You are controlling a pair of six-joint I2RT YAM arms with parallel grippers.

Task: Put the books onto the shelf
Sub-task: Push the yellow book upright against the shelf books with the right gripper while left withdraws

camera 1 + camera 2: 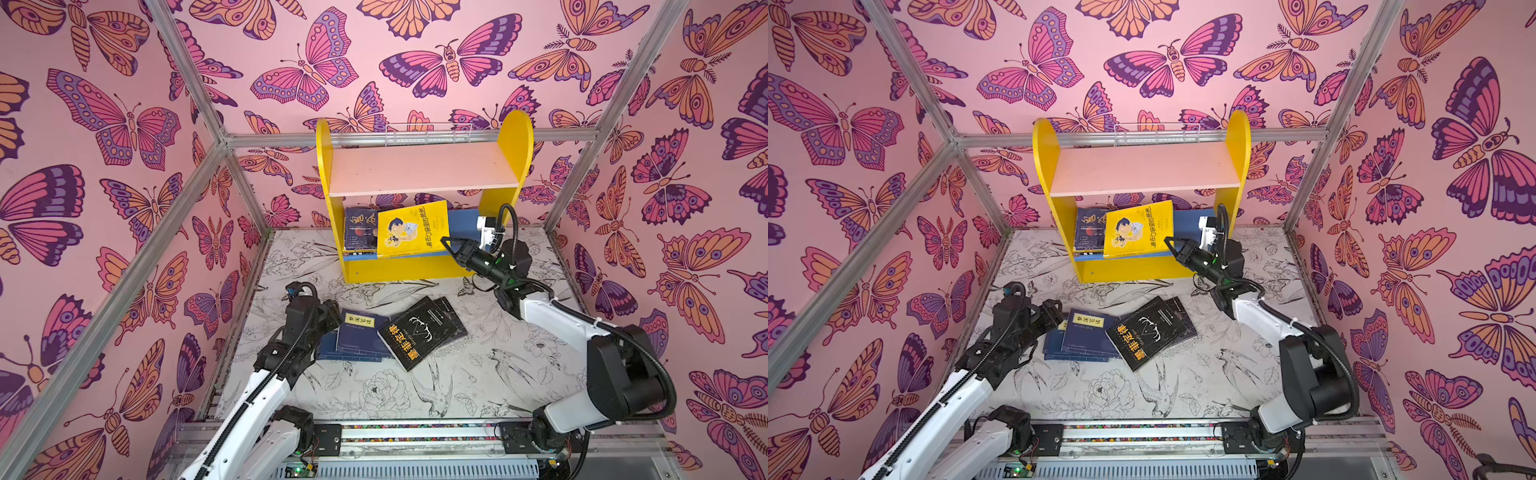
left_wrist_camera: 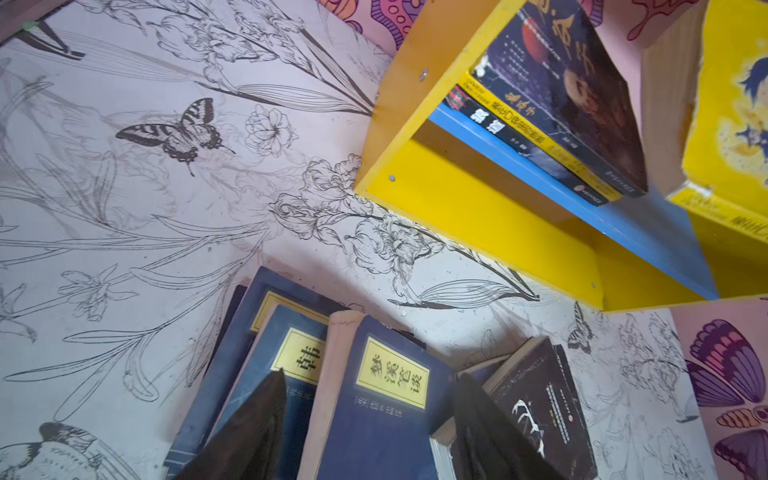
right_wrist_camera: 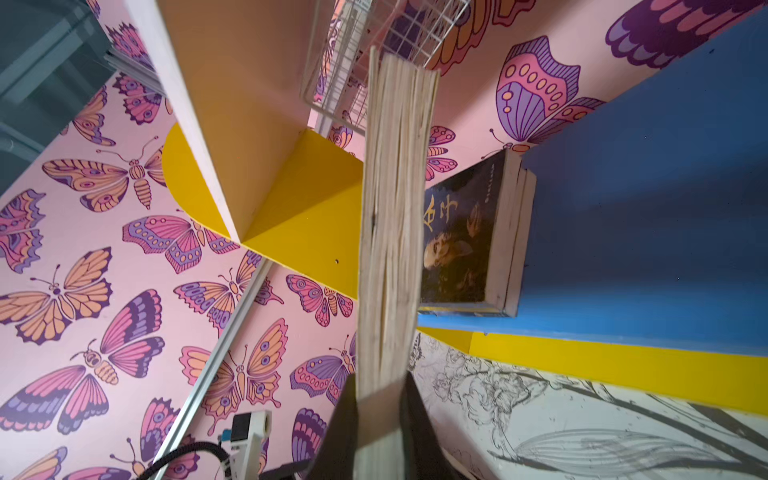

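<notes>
Both top views show the shelf [image 1: 424, 195] at the back of the counter [image 1: 374, 395], its pale pink upper board bare. On the blue lower board, a short stack of dark books [image 1: 360, 230] lies flat at the left end.

The right tool [image 1: 446, 243] is closed on the edge of a yellow cartoon-boy book [image 1: 411, 228], held tilted in front of the lower tier, cover toward the camera. The right wrist view adds what the top views lack: the page edges of that book [image 3: 395, 216] run straight up from between the two fingers [image 3: 345, 432], which pinch it near one end. The same view shows the face-and-calligraphy cover [image 3: 457, 241] on top of the shelved stack, and the blue board [image 3: 644, 216] otherwise bare beside it.

The left tool [image 1: 330, 311] is low over the left end of the loose books on the counter. The top views do not resolve its jaws. The left wrist view does: the fingers [image 2: 257, 424] stand apart on either side of the top navy book [image 2: 374, 399] with a yellow title label and hold nothing. That view also shows two more navy covers [image 2: 266, 332] fanned beneath it.

A black book [image 1: 419, 332] lies partly over another dark cover, just right of the navy stack [image 1: 357, 336]. The left wrist view shows three spines in the shelved stack [image 2: 540, 137].
</notes>
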